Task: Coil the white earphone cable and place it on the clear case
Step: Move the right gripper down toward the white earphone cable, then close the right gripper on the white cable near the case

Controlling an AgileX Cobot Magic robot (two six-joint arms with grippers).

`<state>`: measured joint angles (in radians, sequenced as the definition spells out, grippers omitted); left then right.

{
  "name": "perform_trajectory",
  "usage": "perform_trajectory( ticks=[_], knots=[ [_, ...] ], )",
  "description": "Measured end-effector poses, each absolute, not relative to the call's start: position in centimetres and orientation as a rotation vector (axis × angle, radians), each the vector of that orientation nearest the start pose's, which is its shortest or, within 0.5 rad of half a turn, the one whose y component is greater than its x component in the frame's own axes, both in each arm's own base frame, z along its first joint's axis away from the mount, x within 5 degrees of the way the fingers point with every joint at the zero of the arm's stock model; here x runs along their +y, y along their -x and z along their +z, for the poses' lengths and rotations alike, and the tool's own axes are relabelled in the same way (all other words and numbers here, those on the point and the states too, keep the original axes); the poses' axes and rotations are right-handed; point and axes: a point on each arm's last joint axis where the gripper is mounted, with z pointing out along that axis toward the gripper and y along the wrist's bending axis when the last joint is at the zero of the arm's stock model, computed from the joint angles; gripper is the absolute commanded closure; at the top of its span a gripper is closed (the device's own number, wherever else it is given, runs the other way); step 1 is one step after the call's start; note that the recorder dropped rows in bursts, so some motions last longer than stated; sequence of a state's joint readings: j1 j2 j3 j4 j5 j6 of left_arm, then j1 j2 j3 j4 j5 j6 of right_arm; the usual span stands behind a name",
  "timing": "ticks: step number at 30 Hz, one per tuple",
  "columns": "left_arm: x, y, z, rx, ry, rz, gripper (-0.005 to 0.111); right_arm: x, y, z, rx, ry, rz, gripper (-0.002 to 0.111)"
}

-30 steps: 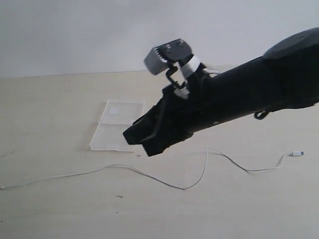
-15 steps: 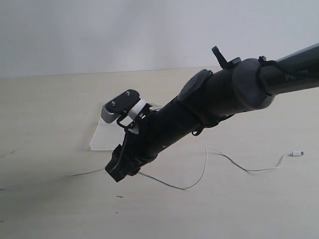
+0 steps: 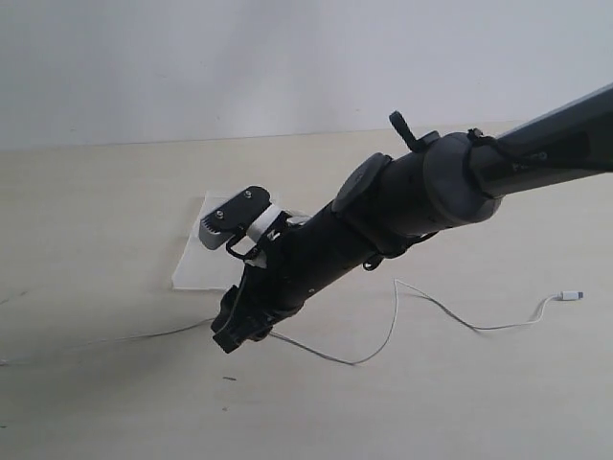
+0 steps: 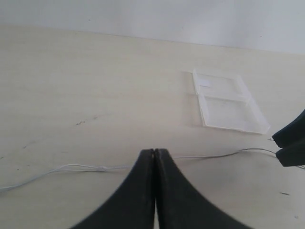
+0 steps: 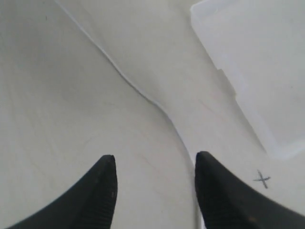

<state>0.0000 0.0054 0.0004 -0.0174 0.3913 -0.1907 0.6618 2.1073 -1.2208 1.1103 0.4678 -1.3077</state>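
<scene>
The worktop (image 3: 96, 402) is seen by the exterior view from above, facing its far edge and the wall (image 3: 287, 57), at moderate range. The left wrist view is taken low behind the left hand (image 4: 154, 151), across toward the clear case (image 4: 228, 102). The right wrist view is taken close, steeply downward, past the right hand (image 5: 155, 160). The case and white earphone cable (image 5: 143, 94) are shared by all three.

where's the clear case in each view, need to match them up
Exterior: case lies left of centre, partly behind the right arm.
Left wrist: case lies beyond the cable, past the shut left gripper.
Right wrist: case lies just ahead of the open right gripper, cut off by the frame.
Shared landmark: the cable running beside the case.
</scene>
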Motion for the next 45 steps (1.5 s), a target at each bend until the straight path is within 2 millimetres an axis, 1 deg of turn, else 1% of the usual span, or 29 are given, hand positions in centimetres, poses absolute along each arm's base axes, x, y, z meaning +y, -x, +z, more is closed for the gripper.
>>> perform_trajectory(
  ticks=[5,10,12,16,17,21,23,26,31,36,41,45],
  knots=[
    [-0.1,-5.3,17.8,1.874,0.19,-0.148,0.107,28.8,-31.1,11.9,2.243,1.249,0.69,0.058],
    [-0.1,-5.3,17.8,1.874,0.19,-0.148,0.107,28.8,-31.3,11.8,2.249,1.232,0.679,0.058],
    [-0.1,-5.3,17.8,1.874,0.19,-0.148,0.107,28.8,-31.3,11.4,2.258,1.236,0.677,0.058],
    [-0.1,-5.3,17.8,1.874,0.19,-0.148,0.107,28.7,-31.2,9.4,2.302,1.257,0.669,0.058],
    [-0.1,-5.3,17.8,1.874,0.19,-0.148,0.107,28.7,-31.2,9.2,2.307,1.26,0.666,0.058],
    [-0.1,-5.3,17.8,1.874,0.19,-0.148,0.107,28.7,-31.4,9.2,2.297,1.251,0.643,0.058],
    [-0.1,-5.3,17.8,1.874,0.19,-0.148,0.107,28.6,-31.5,9.2,2.286,1.278,0.619,0.059],
    [-0.1,-5.3,17.8,1.874,0.19,-0.148,0.107,28.6,-31.5,9.1,2.276,1.304,0.605,0.064],
    [-0.1,-5.3,17.8,1.874,0.19,-0.148,0.107,28.3,-31.4,9.0,2.242,1.419,0.538,0.064],
    [-0.1,-5.3,17.8,1.874,0.19,-0.148,0.107,28.3,-31.5,9.1,2.238,1.426,0.531,0.064],
    [-0.1,-5.3,17.8,1.874,0.19,-0.148,0.107,28.4,-31.5,9.0,2.235,1.427,0.522,0.069],
    [-0.1,-5.3,17.8,1.874,0.19,-0.148,0.107,28.7,-31.2,9.0,2.205,1.461,0.488,0.072]
  ],
)
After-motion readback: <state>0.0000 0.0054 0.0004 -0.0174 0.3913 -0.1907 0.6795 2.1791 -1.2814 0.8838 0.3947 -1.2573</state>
